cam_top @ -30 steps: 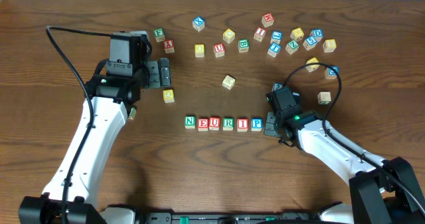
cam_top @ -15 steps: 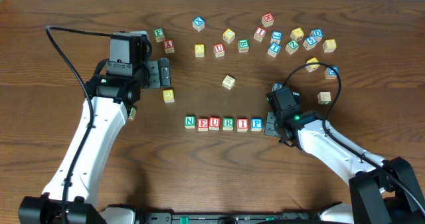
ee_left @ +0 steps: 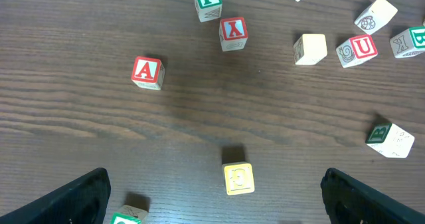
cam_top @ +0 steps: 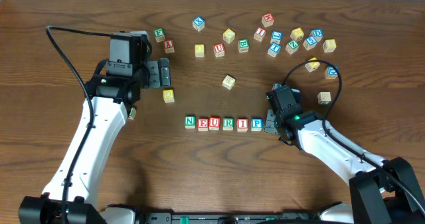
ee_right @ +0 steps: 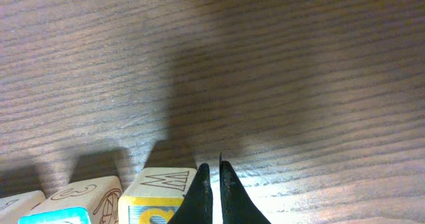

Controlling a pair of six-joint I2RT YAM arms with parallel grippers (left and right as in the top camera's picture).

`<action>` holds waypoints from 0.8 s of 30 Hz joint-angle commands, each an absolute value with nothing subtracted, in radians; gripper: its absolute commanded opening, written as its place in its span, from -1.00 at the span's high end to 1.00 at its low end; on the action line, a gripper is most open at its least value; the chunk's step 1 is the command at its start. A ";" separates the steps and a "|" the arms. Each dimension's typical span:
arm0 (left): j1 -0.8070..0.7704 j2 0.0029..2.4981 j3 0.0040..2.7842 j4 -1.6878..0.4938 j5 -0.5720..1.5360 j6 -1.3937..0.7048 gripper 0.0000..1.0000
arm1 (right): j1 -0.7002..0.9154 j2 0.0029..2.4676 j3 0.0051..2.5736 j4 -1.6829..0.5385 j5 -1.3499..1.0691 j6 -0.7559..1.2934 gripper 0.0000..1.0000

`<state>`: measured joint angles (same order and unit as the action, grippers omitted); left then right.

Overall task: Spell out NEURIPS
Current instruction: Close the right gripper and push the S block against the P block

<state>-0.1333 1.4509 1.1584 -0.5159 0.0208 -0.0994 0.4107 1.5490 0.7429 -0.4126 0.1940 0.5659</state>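
While six wooden cubes, green N (cam_top: pixel 190 122), red E (cam_top: pixel 202 123), red U (cam_top: pixel 214 123), green R (cam_top: pixel 228 123), red I (cam_top: pixel 242 124) and blue P (cam_top: pixel 256 124), stand side by side in a straight row on the table (cam_top: pixel 219 171), the right gripper (ee_right: pixel 214 184) sits clenched at the row's P end, nothing between its fingers. Its wrist camera shows the tips just beside a yellow-faced cube (ee_right: pixel 156 194), next to a blue-faced one; its letter cannot be read. The left gripper (cam_top: pixel 163 73) hangs well apart with jaws spread wide and empty, between the red A cube (cam_top: pixel 169 46) and a lone yellow cube (cam_top: pixel 169 95).
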 commanded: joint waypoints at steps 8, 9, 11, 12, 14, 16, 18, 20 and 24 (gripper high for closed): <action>-0.129 1.435 1.182 -0.516 0.015 -0.090 -0.99 | 0.406 1.553 0.736 -0.410 0.180 0.459 0.98; -0.129 1.435 1.182 -0.516 0.015 -0.090 -0.99 | 0.406 1.553 0.736 -0.411 0.176 0.453 0.98; -0.129 1.435 1.182 -0.516 0.015 -0.090 -0.99 | 0.406 1.553 0.736 -0.410 0.172 0.447 0.98; -0.129 1.435 1.182 -0.516 0.015 -0.090 -0.99 | 0.406 1.553 0.736 -0.410 0.172 0.447 0.98; -0.129 1.435 1.182 -0.516 0.015 -0.090 -1.00 | 0.406 1.553 0.736 -0.410 0.172 0.447 0.97; -0.129 1.435 1.182 -0.516 0.015 -0.090 -0.99 | 0.406 1.553 0.736 -0.410 0.165 0.447 0.97; -0.129 1.435 1.182 -0.516 0.015 -0.090 -0.99 | 0.406 1.553 0.736 -0.408 0.154 0.440 0.97; -0.129 1.435 1.182 -0.516 0.015 -0.090 -0.99 | 0.406 1.553 0.736 -0.404 0.146 0.435 0.97; -0.129 1.435 1.182 -0.516 0.015 -0.090 -0.99 | 0.406 1.553 0.736 -0.402 0.139 0.433 0.98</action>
